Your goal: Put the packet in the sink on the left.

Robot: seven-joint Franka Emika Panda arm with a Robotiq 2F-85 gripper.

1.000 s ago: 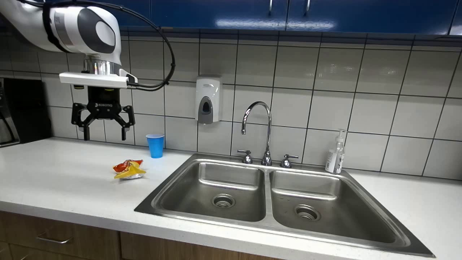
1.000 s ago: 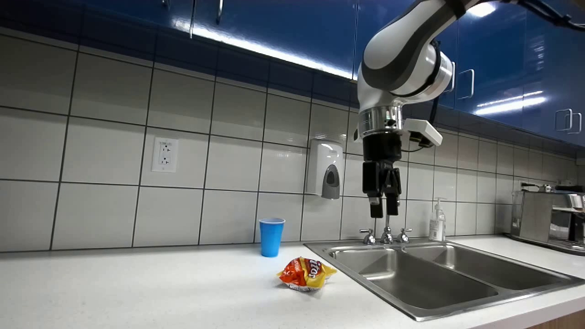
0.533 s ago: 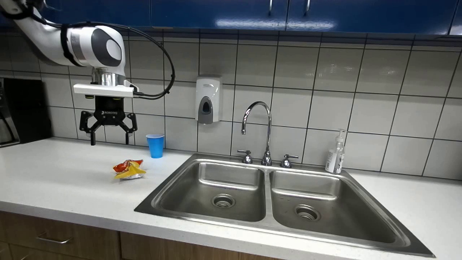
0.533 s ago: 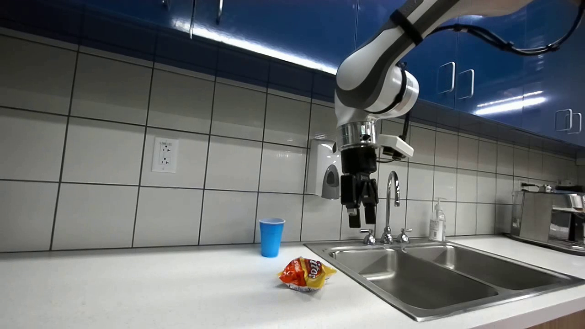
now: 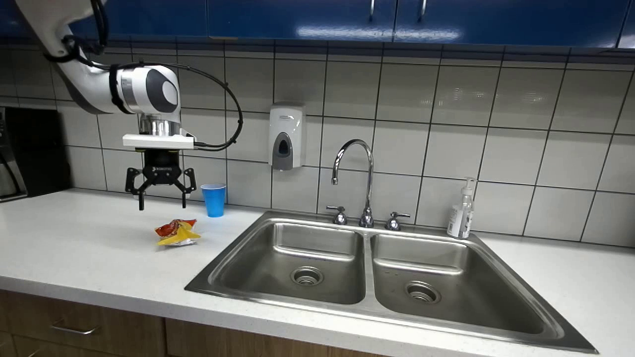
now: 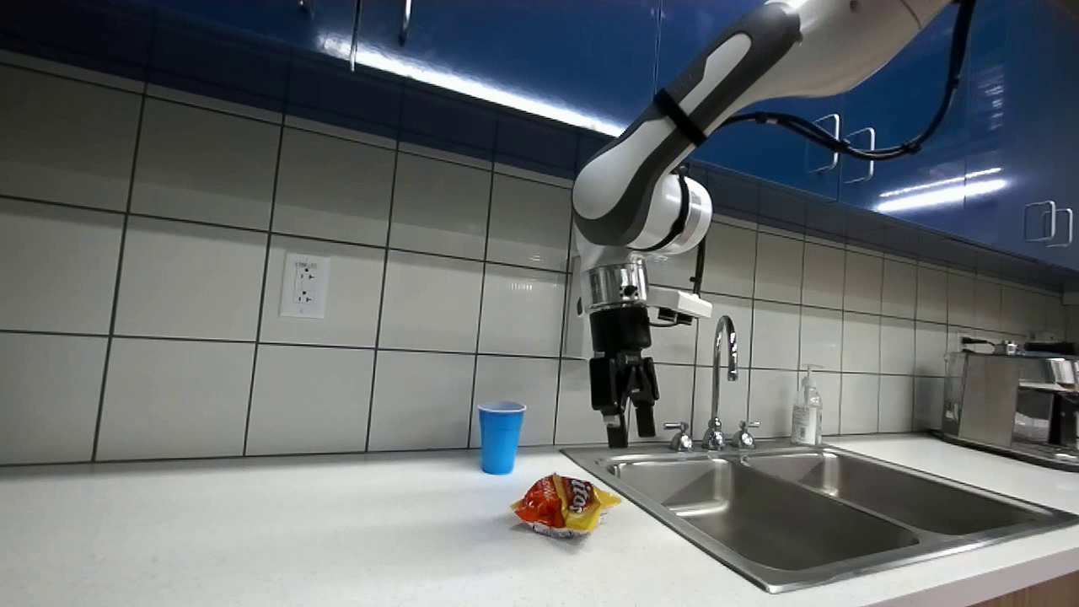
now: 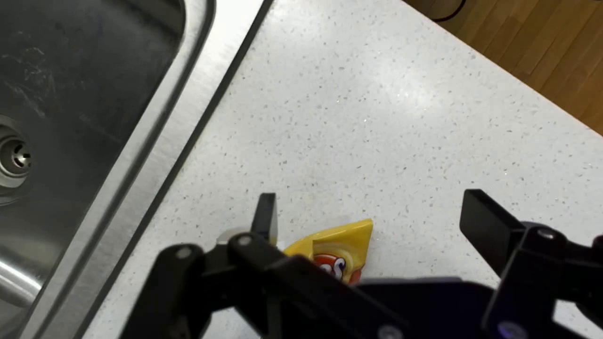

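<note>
The packet is a crumpled red and yellow chip bag lying on the white counter, left of the sink, in both exterior views [image 5: 178,234] [image 6: 563,507]. In the wrist view only its yellow end [image 7: 346,245] shows; the rest is hidden behind the gripper. My gripper is open and empty, pointing down above the packet, clearly apart from it, in both exterior views [image 5: 162,204] [image 6: 632,432]. In the wrist view the fingers [image 7: 370,205] are wide apart, with the packet end nearer the left finger. The left sink basin [image 5: 258,272] is steel and also shows in an exterior view [image 6: 759,523].
A blue cup [image 5: 214,201] stands behind the packet by the tiled wall. A tall faucet [image 5: 369,183] with two handles stands behind the sink. The right basin [image 5: 476,292] adjoins. A soap bottle [image 5: 460,215] stands at the sink's back corner. A dispenser [image 5: 286,136] hangs on the wall.
My gripper has come down and moved toward the packet, rightward in an exterior view and leftward in an exterior view, staying open. The packet and cup have not moved.
</note>
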